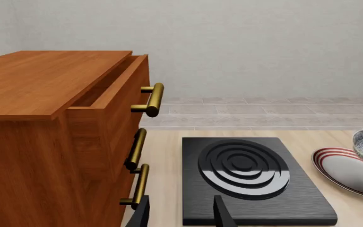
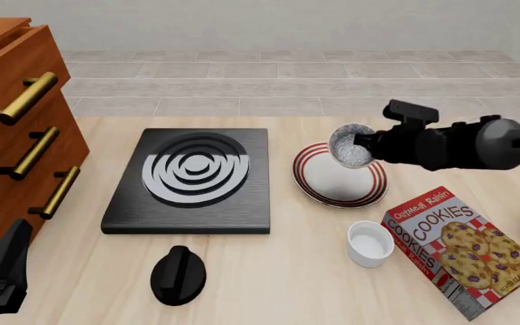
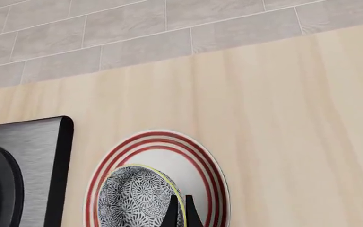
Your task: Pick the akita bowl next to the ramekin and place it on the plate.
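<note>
A simulated home kitchen: a pale wooden counter [image 2: 269, 284] carries a black stove [image 2: 192, 179] with a ringed burner, a red-rimmed plate [image 2: 319, 193], a white ramekin [image 2: 370, 242] and a box of cookies [image 2: 459, 247]. A wooden drawer cabinet [image 2: 11, 128] with brass handles stands beside it, with grey floor tiles beyond.

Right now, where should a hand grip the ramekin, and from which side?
Pinch the rim of the ramekin from straight above, one finger inside, one outside. It stands upright, mouth open, with low straight sides that leave little for a side grasp. Take the wall on its left: the cookie box crowds its right.
</note>
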`<action>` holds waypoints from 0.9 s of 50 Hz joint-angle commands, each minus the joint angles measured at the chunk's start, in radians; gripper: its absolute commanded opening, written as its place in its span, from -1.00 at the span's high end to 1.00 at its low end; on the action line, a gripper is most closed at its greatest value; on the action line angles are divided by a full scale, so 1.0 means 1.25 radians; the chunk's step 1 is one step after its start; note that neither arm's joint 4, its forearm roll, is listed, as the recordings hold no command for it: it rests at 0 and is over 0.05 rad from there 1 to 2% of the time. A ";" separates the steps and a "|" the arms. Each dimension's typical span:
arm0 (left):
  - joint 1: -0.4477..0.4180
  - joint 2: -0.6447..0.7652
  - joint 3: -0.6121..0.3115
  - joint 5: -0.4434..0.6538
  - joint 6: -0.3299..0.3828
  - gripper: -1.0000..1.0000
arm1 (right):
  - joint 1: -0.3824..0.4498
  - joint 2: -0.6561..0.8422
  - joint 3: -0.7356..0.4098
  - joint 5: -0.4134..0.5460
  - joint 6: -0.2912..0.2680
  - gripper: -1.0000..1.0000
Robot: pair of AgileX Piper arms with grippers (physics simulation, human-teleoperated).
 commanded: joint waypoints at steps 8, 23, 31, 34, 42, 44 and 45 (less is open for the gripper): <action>0.000 0.000 0.000 0.000 0.000 -1.00 | -0.003 0.030 -0.023 -0.003 -0.007 1.00; 0.000 0.000 0.000 0.000 0.000 -1.00 | 0.004 0.058 -0.039 -0.002 -0.010 1.00; 0.000 0.000 0.000 0.000 0.000 -1.00 | 0.013 0.073 -0.047 -0.002 -0.010 1.00; 0.000 0.000 0.000 0.000 0.000 -1.00 | 0.014 0.074 -0.049 -0.002 -0.009 1.00; 0.000 0.000 0.000 0.000 0.000 -1.00 | 0.016 0.076 -0.045 -0.005 -0.010 1.00; 0.000 0.000 0.000 0.000 0.000 -1.00 | 0.013 0.078 -0.047 -0.005 -0.012 1.00; 0.000 0.000 0.000 0.000 0.000 -1.00 | 0.013 0.078 -0.047 -0.005 -0.012 1.00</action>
